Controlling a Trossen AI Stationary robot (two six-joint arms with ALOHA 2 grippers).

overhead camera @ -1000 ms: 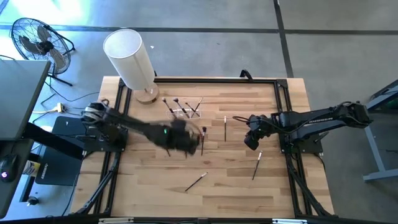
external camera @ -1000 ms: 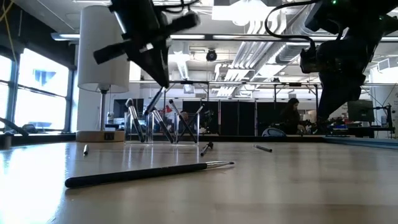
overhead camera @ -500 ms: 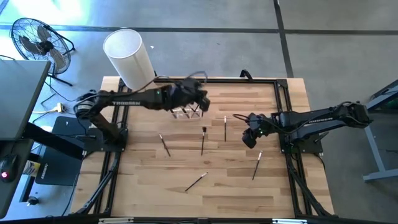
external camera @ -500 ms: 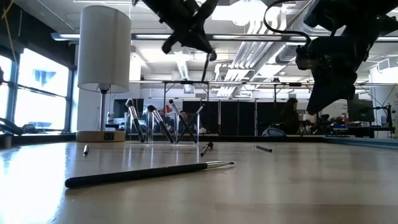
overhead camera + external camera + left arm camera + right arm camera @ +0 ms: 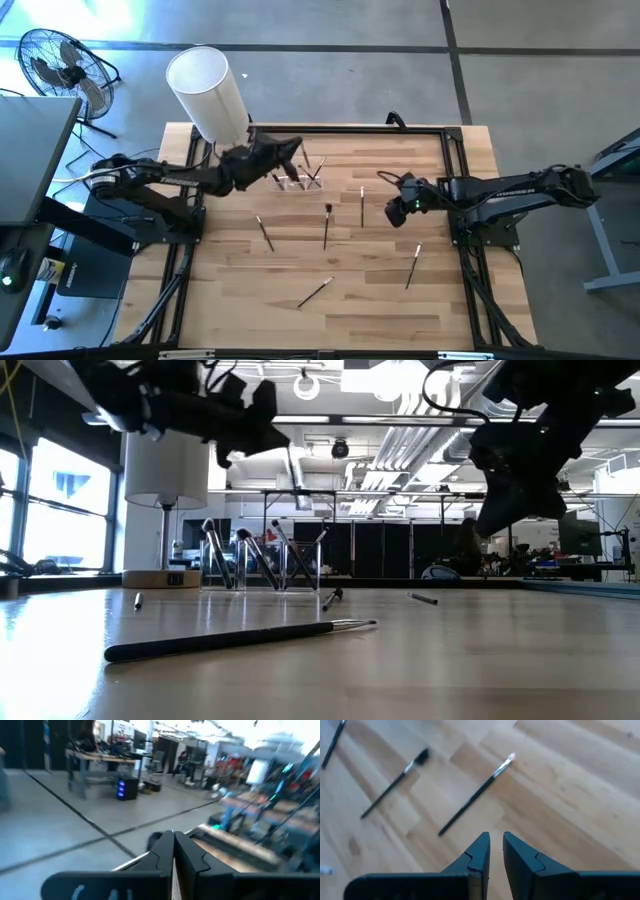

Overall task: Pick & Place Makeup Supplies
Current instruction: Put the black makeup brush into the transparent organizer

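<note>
End effector of the right arm [image 5: 399,211] is hovering above the bench [image 5: 380,300], its fingers [image 5: 476,851] standing slightly apart with nothing between them, aimed at a pale-tipped brush [image 5: 475,795] lying flat just ahead; a dark-tipped brush [image 5: 395,782] is lying beside it. The left end effector [image 5: 290,152] is hanging over the clear holder [image 5: 300,180] near the white cylinder [image 5: 208,92], its fingers pressed together and carrying a thin brush. More brushes are lying scattered on the bench, one nearest the front edge [image 5: 235,639], and several are already leaning inside the holder. These brushes are looking light, stiff and thin, likely to roll or skid on smooth wood, so pinching mid-handle across the shaft, clear of the soft bristles, seems wisest.
</note>
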